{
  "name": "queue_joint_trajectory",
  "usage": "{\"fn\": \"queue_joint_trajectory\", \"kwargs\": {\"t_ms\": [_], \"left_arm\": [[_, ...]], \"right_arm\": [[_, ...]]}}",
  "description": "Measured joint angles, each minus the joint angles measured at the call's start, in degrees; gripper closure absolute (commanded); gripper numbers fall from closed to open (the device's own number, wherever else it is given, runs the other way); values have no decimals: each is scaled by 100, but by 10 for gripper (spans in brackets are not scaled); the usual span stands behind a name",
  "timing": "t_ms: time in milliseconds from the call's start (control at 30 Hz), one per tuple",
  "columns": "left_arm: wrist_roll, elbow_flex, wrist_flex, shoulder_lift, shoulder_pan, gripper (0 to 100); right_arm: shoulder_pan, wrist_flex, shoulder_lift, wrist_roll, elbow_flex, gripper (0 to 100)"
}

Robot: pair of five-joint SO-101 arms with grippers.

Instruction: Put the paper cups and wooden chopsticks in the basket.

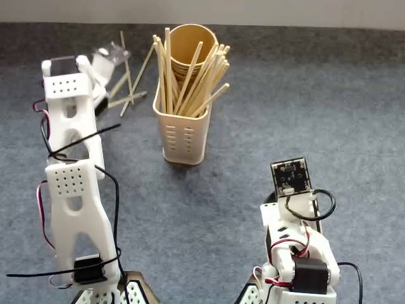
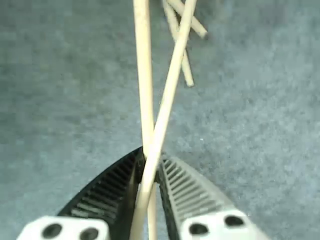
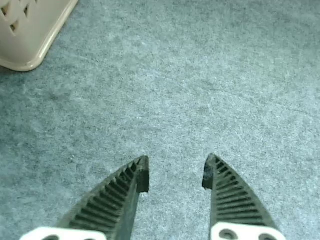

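Basket (image 1: 183, 136) holds stacked paper cups (image 1: 190, 39), many chopsticks (image 1: 190, 79).

The table (image 1: 316, 95) is covered in rough grey cloth. The chopsticks (image 2: 144, 75) are made of bare matt wood, the basket (image 1: 183, 136) of smooth plastic, the cups (image 1: 188, 41) of paper.

Beige basket (image 1: 183, 136) — grey mat (image 1: 304, 95).
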Motion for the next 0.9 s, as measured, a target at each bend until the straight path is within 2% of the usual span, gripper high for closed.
{"fn": "queue_joint_trajectory", "kwargs": {"t_ms": [133, 300, 467, 700, 900], "left_arm": [[492, -563, 18, -835, 158, 996], [1319, -651, 35, -1785, 527, 996], [2163, -686, 35, -2189, 932, 996], [3349, -703, -1055, -2804, 1688, 996], [3921, -703, -1662, -3270, 2391, 995]], "right_arm": [[0, 0, 0, 0, 0, 811], [0, 0, 0, 0, 0, 811], [0, 0, 0, 0, 0, 811], [0, 0, 0, 0, 0, 811], [0, 0, 0, 0, 0, 811]]}}
